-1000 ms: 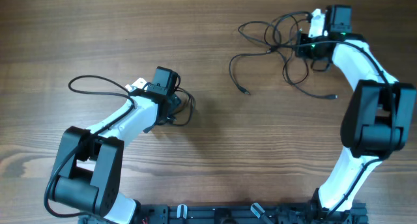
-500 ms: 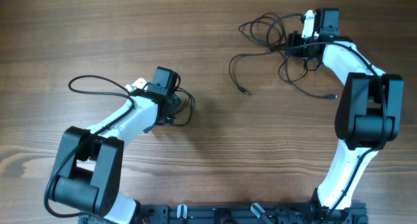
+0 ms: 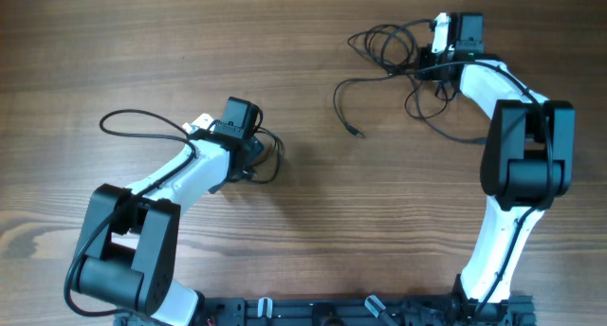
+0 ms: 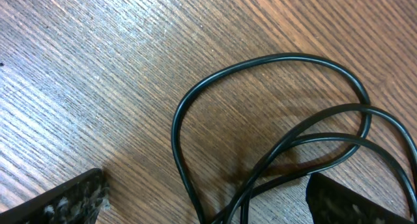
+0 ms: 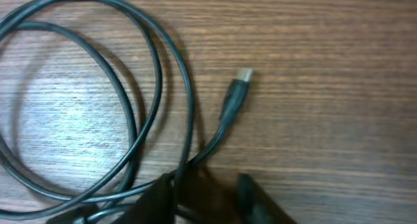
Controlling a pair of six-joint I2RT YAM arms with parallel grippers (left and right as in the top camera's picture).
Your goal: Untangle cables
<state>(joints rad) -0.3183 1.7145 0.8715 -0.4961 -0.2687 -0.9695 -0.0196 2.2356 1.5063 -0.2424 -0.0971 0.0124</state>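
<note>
One thin black cable (image 3: 133, 116) lies in a loop at the left and runs under my left gripper (image 3: 254, 155). In the left wrist view its loops (image 4: 273, 58) lie on the wood between my wide-open fingers (image 4: 205, 204). The other cables (image 3: 394, 42) lie tangled at the far right, with one free plug end (image 3: 355, 133) trailing toward the middle. My right gripper (image 3: 429, 59) sits low over this tangle. In the right wrist view its blurred fingers (image 5: 208, 198) are slightly apart, with strands crossing by the left finger. A metal-tipped plug (image 5: 241, 81) lies just ahead.
The wooden table (image 3: 303, 222) fills the view. Both arm bases stand at the near edge (image 3: 360, 312). The right arm (image 3: 517, 155) stretches along the right side, and another cable end (image 3: 474, 139) lies beside it.
My right gripper has moved left and farther back over the tangle, and the loops there have shifted slightly. The left arm and its cable have not moved.
</note>
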